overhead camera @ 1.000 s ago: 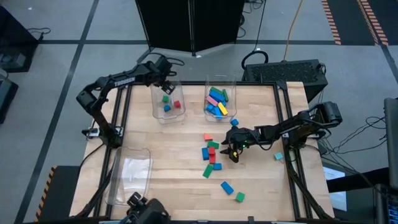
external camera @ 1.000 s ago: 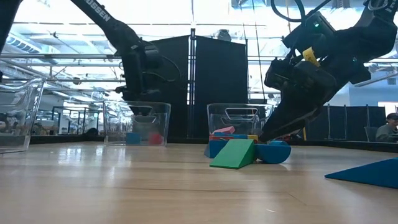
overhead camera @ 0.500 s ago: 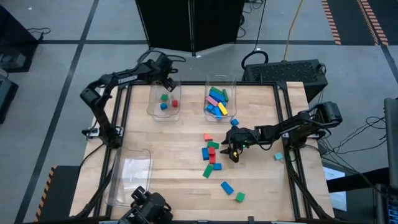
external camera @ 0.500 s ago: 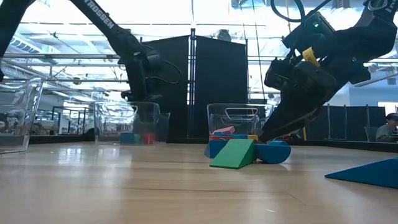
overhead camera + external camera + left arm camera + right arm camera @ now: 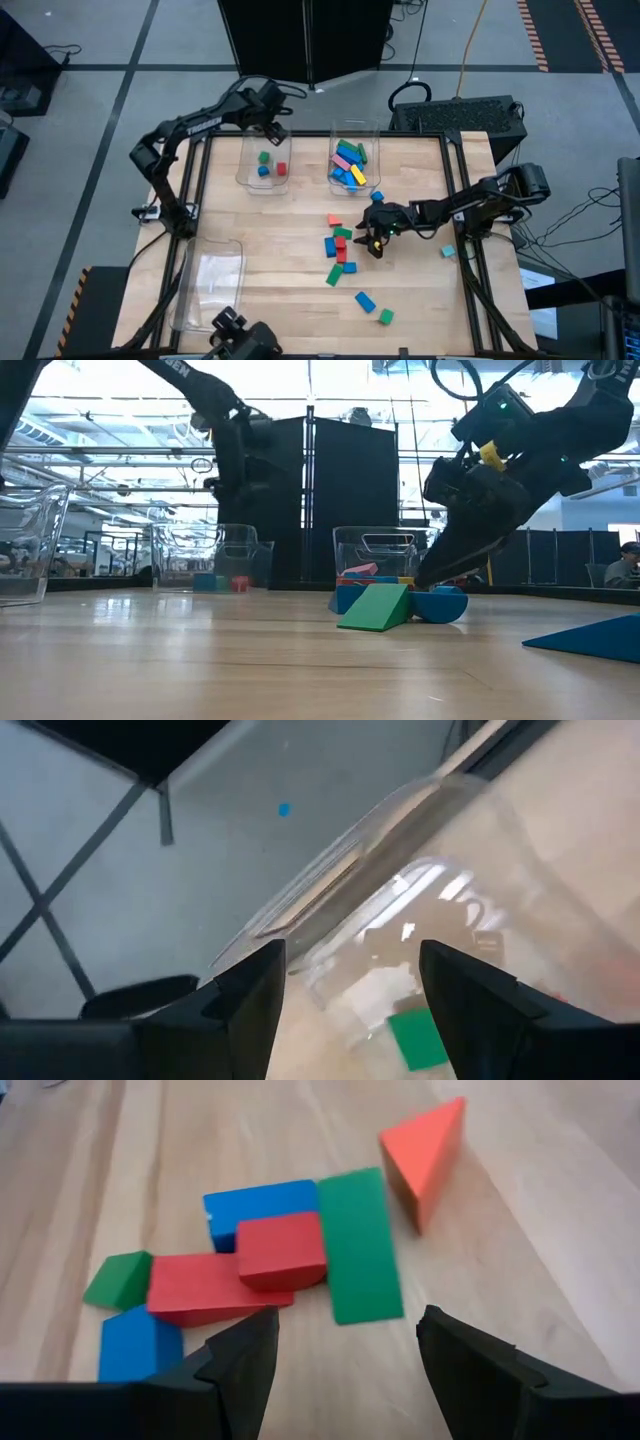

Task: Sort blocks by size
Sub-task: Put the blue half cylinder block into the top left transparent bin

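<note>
Loose blocks lie in a cluster (image 5: 338, 246) mid-table: a long green block (image 5: 360, 1245), red blocks (image 5: 280, 1248), blue ones (image 5: 262, 1208) and an orange wedge (image 5: 425, 1160). A few more blocks (image 5: 365, 300) lie nearer the front. My right gripper (image 5: 374, 243) stands open just right of the cluster, fingertips low by the table, nothing between them (image 5: 345, 1365). My left gripper (image 5: 273, 122) hangs open above the far rim of the far-left clear bin (image 5: 263, 165), touching nothing. That bin holds a green block (image 5: 415, 1038), a blue one and a red one.
A second clear bin (image 5: 352, 160) at the far middle holds several blocks. An empty clear bin (image 5: 210, 280) lies at the near left. A cyan block (image 5: 447, 252) sits by the right edge, and a blue block (image 5: 377, 198) lies behind my right gripper.
My left gripper has risen from the far-left bin's far rim and drawn toward the table's far edge, still open. The bin has shifted a little toward the table's left.
</note>
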